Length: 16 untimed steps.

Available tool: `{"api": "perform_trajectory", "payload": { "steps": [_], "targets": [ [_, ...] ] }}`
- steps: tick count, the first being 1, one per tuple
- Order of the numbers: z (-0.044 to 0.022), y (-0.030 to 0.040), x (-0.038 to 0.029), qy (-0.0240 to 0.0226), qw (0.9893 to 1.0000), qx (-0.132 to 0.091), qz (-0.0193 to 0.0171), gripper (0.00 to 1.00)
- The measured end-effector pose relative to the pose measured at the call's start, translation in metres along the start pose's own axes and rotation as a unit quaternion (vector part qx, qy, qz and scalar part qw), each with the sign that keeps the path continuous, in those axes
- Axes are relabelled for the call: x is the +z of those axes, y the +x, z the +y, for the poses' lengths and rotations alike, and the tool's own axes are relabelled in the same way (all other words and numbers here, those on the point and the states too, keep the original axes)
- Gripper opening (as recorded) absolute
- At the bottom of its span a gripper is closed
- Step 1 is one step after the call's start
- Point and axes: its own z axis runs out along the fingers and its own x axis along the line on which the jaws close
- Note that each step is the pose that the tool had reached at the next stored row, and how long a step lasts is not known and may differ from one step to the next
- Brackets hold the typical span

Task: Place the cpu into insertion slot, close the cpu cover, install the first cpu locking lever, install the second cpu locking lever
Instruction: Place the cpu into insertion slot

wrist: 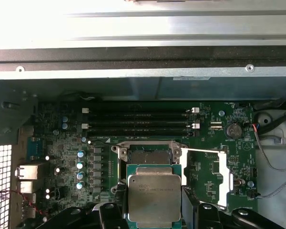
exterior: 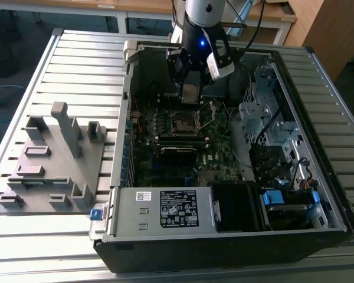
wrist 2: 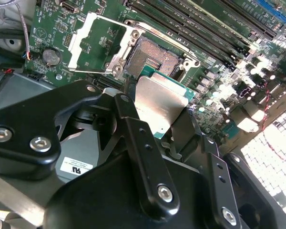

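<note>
- Second wrist view: black two-fingered tool (wrist 2: pixel 157 114) is clamped on opposite edges of the flat square cpu (wrist 2: pixel 158 98), which has a silvery metal lid and green rim.
- cpu hangs near the small square insertion slot (wrist 2: pixel 150 57) (dark centre, metal rim), not seated.
- Thin silvery cpu cover (wrist 2: pixel 97 40) lies open beside the slot.
- Judgement: cpu is light, stiff, with a fragile underside; hold by the edges.

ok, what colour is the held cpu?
The cpu is silvery metal with a green border; first wrist view shows it best.

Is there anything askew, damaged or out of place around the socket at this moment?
Nothing stands out. The gripper holds the cpu above the insertion slot, and the cpu cover lies folded open beside it, with no visible damage.
</note>
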Motion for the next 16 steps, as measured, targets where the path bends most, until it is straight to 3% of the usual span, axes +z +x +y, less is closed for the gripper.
{"api": "perform_trajectory", "payload": {
  "steps": [16],
  "targets": [
    [-0.0003, 0.0000, 0.0025, 0.0001, 1.0000, 0.000, 0.0001, 0.54]
  ]
}}
